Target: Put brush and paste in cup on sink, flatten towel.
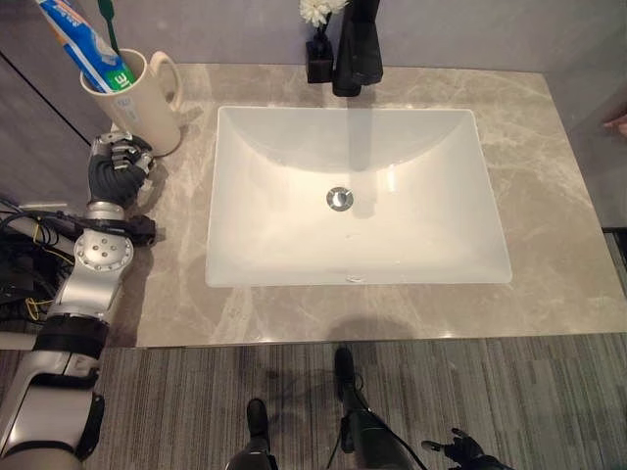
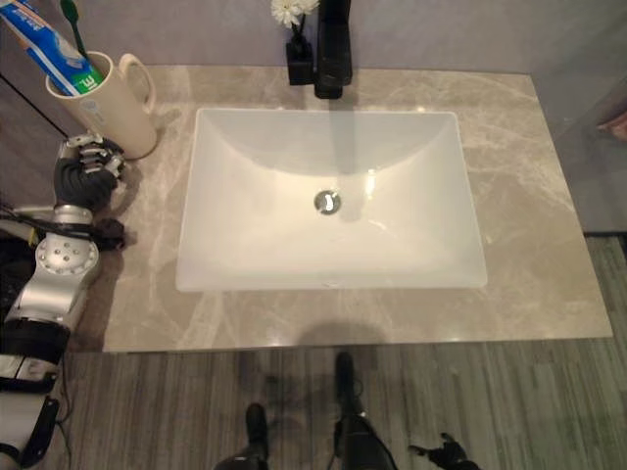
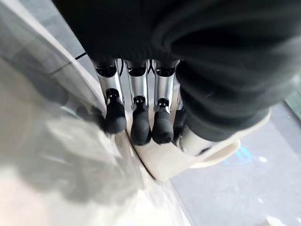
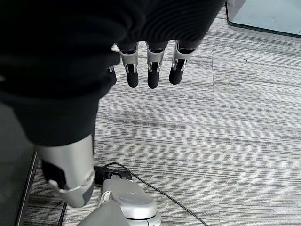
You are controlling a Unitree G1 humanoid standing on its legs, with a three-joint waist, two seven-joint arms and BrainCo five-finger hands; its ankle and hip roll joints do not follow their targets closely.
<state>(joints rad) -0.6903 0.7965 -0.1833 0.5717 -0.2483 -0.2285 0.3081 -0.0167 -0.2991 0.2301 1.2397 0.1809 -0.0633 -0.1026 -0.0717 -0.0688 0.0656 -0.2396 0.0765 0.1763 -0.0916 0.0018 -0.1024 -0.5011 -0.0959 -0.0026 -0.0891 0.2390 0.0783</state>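
A cream cup [image 1: 147,103] with a handle stands at the counter's back left corner. A blue and white toothpaste tube [image 1: 83,44] and a green toothbrush [image 1: 110,24] stick up out of it. My left hand [image 1: 116,168] hovers just above the counter just in front of the cup, with nothing in it. In the left wrist view its fingers [image 3: 141,122] are curled, with the tips close to the cup's base [image 3: 178,160]. My right hand [image 1: 468,452] hangs low over the floor in front of the counter, its fingers [image 4: 151,70] straight and empty.
A white rectangular sink [image 1: 358,281] with a metal drain [image 1: 339,198] fills the middle of the grey marble counter [image 1: 549,196]. A black faucet [image 1: 358,49] and a small black vase [image 1: 319,59] with a white flower stand behind it. Striped carpet lies in front.
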